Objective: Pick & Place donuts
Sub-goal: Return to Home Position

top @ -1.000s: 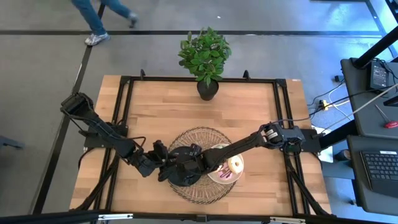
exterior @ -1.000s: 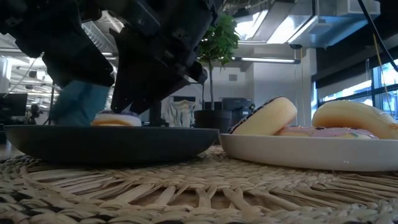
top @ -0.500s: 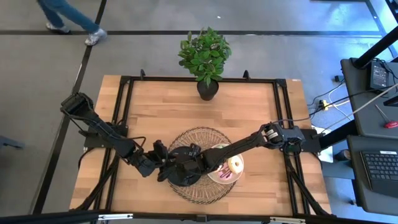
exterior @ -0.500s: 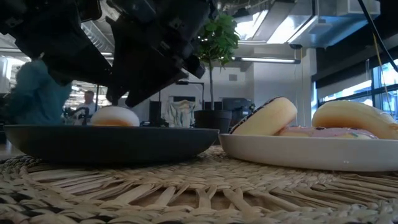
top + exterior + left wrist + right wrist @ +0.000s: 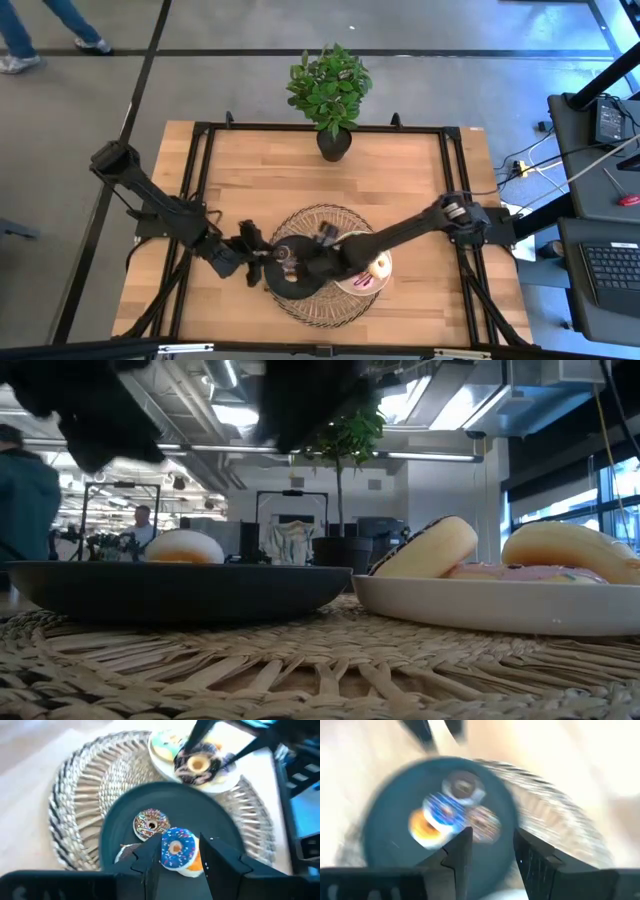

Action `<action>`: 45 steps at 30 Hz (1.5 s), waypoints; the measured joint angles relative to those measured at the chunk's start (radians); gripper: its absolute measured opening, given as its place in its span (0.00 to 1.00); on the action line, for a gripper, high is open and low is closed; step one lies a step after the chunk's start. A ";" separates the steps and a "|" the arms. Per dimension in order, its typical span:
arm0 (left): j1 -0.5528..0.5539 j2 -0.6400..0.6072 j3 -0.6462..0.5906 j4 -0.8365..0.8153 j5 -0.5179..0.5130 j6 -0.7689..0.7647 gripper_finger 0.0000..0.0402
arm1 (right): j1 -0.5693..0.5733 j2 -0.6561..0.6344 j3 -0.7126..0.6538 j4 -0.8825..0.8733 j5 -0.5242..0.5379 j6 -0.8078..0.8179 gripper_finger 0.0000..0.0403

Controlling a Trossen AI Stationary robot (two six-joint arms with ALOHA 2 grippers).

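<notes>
Left gripper [image 5: 253, 267] and right gripper [image 5: 310, 264] both spread, empty, above black plate [image 5: 112, 827]; donuts [image 5: 176, 847] on it.

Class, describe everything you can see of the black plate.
The black plate is round, dark and shallow, with a raised rim. It sits flat on the woven mat, close beside the white plate. Four small donuts cluster on it, the blue donut uppermost. The left gripper and right gripper hang open, clear of it.
</notes>
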 joint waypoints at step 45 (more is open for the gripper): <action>0.260 -0.503 0.000 0.146 0.302 0.485 0.32 | 0.103 -1.336 -1.145 0.217 -0.006 -0.162 0.36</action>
